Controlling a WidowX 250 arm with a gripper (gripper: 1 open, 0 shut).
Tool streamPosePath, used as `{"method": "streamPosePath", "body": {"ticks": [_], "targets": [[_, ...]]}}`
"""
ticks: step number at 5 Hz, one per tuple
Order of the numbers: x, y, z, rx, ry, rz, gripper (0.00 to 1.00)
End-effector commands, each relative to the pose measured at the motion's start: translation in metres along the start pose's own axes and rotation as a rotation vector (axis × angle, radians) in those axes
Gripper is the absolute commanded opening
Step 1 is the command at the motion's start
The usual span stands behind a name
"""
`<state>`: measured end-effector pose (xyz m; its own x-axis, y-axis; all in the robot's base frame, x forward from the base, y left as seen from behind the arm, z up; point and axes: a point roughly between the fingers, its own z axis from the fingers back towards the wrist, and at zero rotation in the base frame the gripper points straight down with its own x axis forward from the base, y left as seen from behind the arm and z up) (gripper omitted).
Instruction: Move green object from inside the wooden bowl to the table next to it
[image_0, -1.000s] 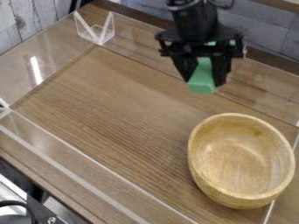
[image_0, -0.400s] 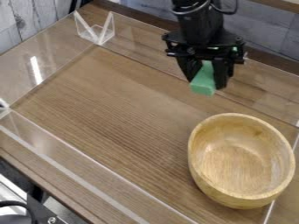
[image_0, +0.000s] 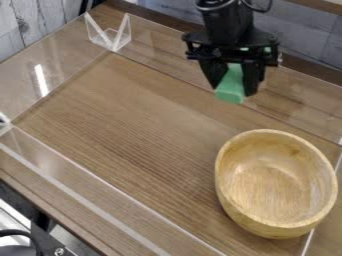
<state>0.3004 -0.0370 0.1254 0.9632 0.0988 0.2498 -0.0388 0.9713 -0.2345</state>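
Note:
The green object (image_0: 234, 85) hangs upright between the black fingers of my gripper (image_0: 233, 78), which is shut on it above the table (image_0: 120, 120), near the far edge. The wooden bowl (image_0: 275, 181) sits at the front right, nothing inside it, well below and to the right of the gripper in the picture. The block's lower end sticks out below the fingertips, above the wood.
Low clear acrylic walls (image_0: 80, 185) run along the table's edges. A clear acrylic bracket (image_0: 107, 33) stands at the far left corner. A grey plank wall lies behind the arm.
The gripper with the green object has barely shifted; it stays in about the same place above the far side of the table.

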Motion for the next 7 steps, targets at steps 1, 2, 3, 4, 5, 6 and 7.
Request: {"method": "streamPosePath", "body": {"ticks": [1,2,3,4,5,6,7], "targets": [[0.014,-0.005,0.026,0.016,-0.102,0.037,0.0],[0.014,-0.013,0.034,0.021,-0.111,0.035,0.0],[0.014,-0.02,0.042,0.03,-0.123,0.033,0.0],[0.014,-0.015,0.036,0.022,-0.117,-0.025,0.0],[0.025,0.003,0.031,0.032,-0.126,-0.038,0.0],[0.033,0.023,0.038,0.06,-0.138,-0.037,0.0],[0.041,0.039,0.04,0.084,-0.138,-0.046,0.0]]}}
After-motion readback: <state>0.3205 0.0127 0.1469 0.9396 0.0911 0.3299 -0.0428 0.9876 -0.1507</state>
